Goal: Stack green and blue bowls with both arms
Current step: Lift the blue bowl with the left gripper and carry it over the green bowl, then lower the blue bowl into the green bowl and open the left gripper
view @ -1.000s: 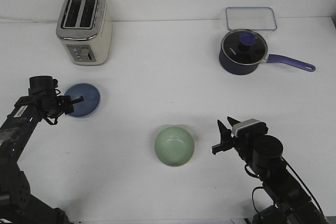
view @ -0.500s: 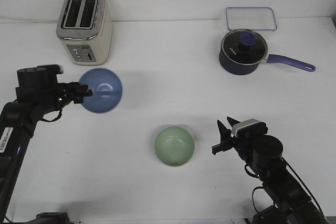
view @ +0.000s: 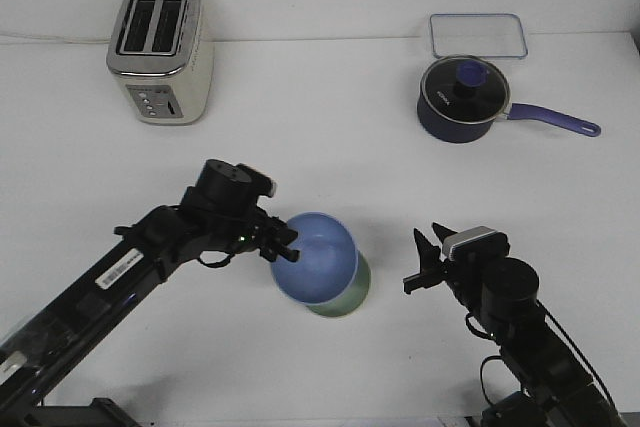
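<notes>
My left gripper (view: 287, 244) is shut on the left rim of the light blue bowl (view: 317, 258) and holds it right above the pale green bowl (view: 350, 297), which it mostly covers. Only the green bowl's lower right edge shows on the table at centre front. I cannot tell whether the two bowls touch. My right gripper (view: 423, 261) is open and empty, a little to the right of the bowls, well above the table.
A cream and silver toaster (view: 160, 52) stands at the back left. A dark navy saucepan (view: 461, 99) with a purple handle is at the back right, with a clear rectangular lid (view: 478, 35) behind it.
My left arm has lifted the blue bowl from the table's left side and carried it right and forward to over the green bowl. The right arm has not moved.
</notes>
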You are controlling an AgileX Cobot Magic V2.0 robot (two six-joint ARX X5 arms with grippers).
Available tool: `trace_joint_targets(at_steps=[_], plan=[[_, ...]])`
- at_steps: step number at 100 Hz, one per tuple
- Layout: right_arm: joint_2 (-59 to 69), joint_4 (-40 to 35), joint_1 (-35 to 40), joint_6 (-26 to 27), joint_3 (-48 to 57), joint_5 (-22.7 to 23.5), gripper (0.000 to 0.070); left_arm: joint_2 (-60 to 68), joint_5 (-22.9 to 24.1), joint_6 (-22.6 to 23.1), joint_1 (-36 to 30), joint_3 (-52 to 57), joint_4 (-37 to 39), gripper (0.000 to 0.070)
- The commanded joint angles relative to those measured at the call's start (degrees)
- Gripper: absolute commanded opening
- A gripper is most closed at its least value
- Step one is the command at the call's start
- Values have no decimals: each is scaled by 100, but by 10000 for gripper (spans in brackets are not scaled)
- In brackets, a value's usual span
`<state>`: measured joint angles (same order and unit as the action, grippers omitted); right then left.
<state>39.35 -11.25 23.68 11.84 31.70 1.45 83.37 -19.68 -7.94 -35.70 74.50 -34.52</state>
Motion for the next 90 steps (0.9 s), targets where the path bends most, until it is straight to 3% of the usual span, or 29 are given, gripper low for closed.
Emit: trace_joint_targets(at_steps=[1, 51, 55, 64, 69, 83, 90], plan=[[7, 46, 31, 39, 31, 9, 232, 271, 70, -63, -225, 87, 74, 13], [7, -125, 31, 13, 31, 4, 232, 1143, 190, -4, -529, 87, 184, 23], [7, -125, 31, 11, 31, 4, 232, 1143, 190, -9, -531, 87, 192, 79], [9, -125, 28, 9, 31, 4, 232, 1141, 188, -61, -531, 87, 227, 335], [7, -122, 28, -2, 31, 2, 232, 1128, 186, -72, -529, 87, 258, 421], [7, -122, 28, -9, 31, -7, 232, 793, 219, -15, -367, 87, 345, 435], [4, -122, 28, -11, 31, -52, 232, 442, 479, 4, -245, 87, 424, 435]])
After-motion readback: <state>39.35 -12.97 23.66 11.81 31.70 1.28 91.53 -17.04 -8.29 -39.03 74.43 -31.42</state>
